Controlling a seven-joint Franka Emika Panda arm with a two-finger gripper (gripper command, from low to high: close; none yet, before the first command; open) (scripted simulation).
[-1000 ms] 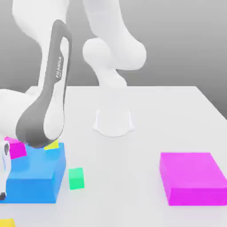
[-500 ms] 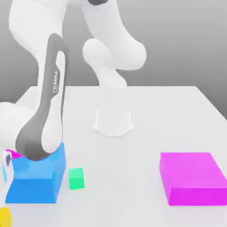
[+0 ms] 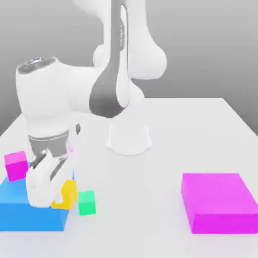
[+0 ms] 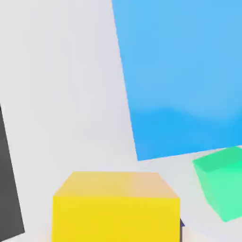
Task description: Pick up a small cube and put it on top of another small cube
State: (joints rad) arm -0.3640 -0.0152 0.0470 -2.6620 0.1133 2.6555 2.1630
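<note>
And here we are, with the gripper [image 3: 62, 193] down at the exterior view's left, its fingers closed around the small yellow cube [image 3: 65, 195]! We see that cube leaning a little in the grip, partly covered by the pale finger in front of it. In the hand view it looms large, nearest the camera, top face and one broad side facing us.

Behind the grip in the exterior view we have the flat blue block [image 3: 34, 214], lying on the white table [image 3: 146, 206]. Whether the yellow cube touches that block, we cannot tell. Up on the blue block, toward the exterior view's left, sits the small magenta cube [image 3: 16, 167], turned slightly and apart from the yellow one.

Now look at the small green cube [image 3: 86, 203]: it rests on the table just beside the blue block, near the yellow cube. The hand view gives us that same green cube close to a corner of the blue block, with pale table around them.

Well apart, over at the exterior view's right, lies the flat magenta block [image 3: 219, 202], nothing on its top. And above it all we follow the white arm [image 3: 83, 89] with its dark grey band, reaching across from the base [image 3: 129, 140] farther back on the table.
</note>
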